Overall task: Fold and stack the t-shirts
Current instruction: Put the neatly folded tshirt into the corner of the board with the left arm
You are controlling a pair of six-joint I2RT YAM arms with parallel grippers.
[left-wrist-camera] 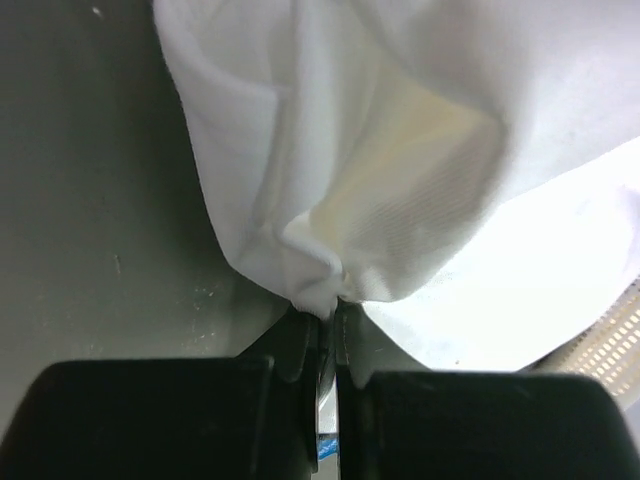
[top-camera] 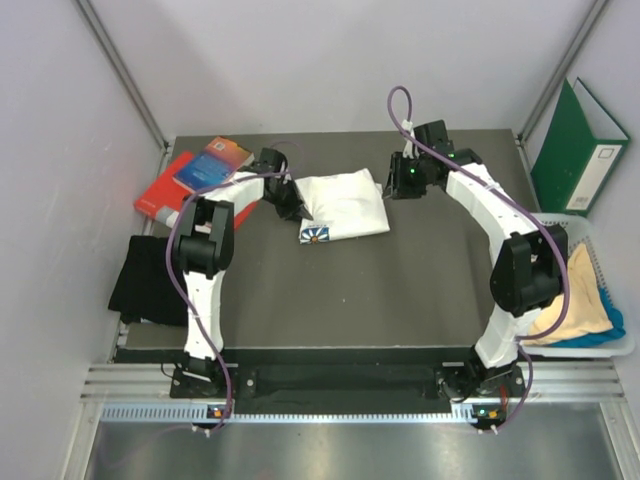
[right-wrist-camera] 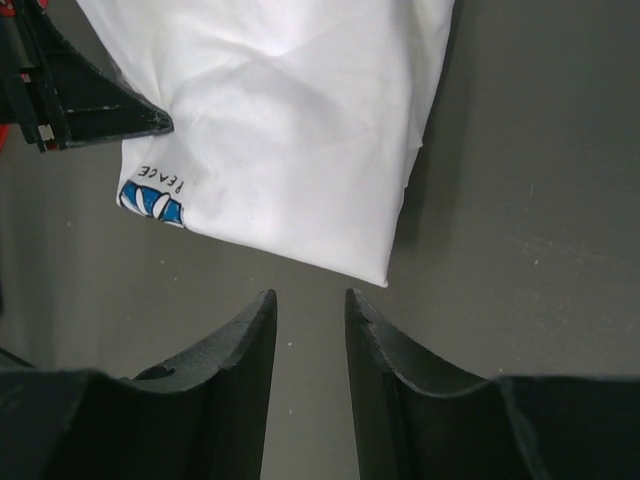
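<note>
white t-shirt (top-camera: pixel 345 205) folded at back-centre of the table (top-camera: pixel 400 290), blue print showing at its near-left corner. left gripper (left-wrist-camera: pixel 328 318) clamped on a bunched bit of its edge. right gripper (right-wrist-camera: pixel 310 305) jaws apart, nothing between them, just off the shirt's corner. black t-shirt (top-camera: pixel 145 280) at table's left edge, well apart

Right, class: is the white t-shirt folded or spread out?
Folded: the white t-shirt lies as a compact rectangle, only a corner of its print showing.

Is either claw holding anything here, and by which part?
The left claw pinches a bunched bit of cloth at the edge of the white t-shirt. The right claw holds nothing.
</note>
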